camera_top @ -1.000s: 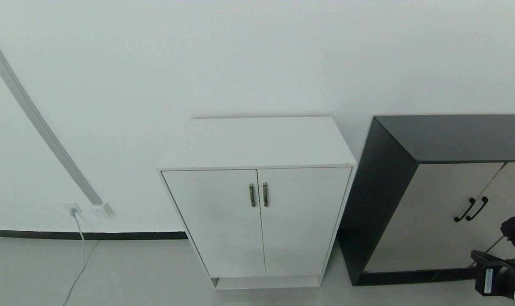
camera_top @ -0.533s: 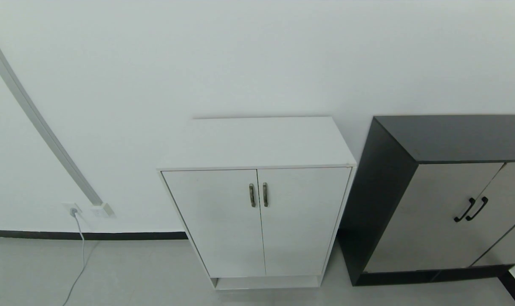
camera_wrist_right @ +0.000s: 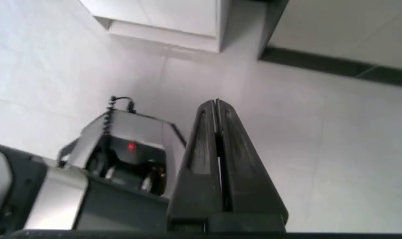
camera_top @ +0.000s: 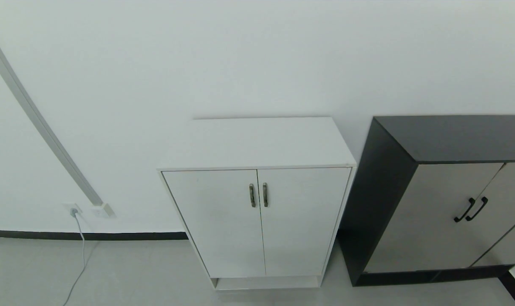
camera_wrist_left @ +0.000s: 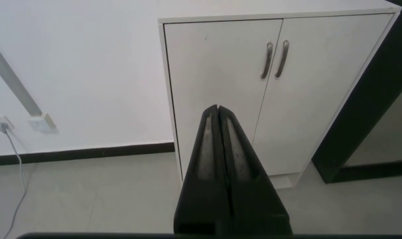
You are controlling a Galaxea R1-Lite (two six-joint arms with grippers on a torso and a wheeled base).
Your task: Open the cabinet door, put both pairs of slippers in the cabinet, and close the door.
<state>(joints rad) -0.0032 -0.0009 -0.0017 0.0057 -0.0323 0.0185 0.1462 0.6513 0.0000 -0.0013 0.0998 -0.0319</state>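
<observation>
Cabinet (camera_top: 223, 221) doors shut, left gripper (camera_wrist_left: 218, 109) and right gripper (camera_wrist_right: 216, 103) both pinched closed and empty; its twin handles (camera_top: 252, 195) sit so close a reach could snag the wrong one.

Interior of white cabinet (camera_top: 261, 142) hidden behind shut doors (camera_top: 217, 221). Head view's right edge cuts off black cabinet (camera_top: 431, 204). Its left edge cuts wall conduit (camera_top: 41, 123), bottom edge cuts grey cable (camera_top: 81, 255). Right wrist view: white cabinet base cropped by frame edge.
</observation>
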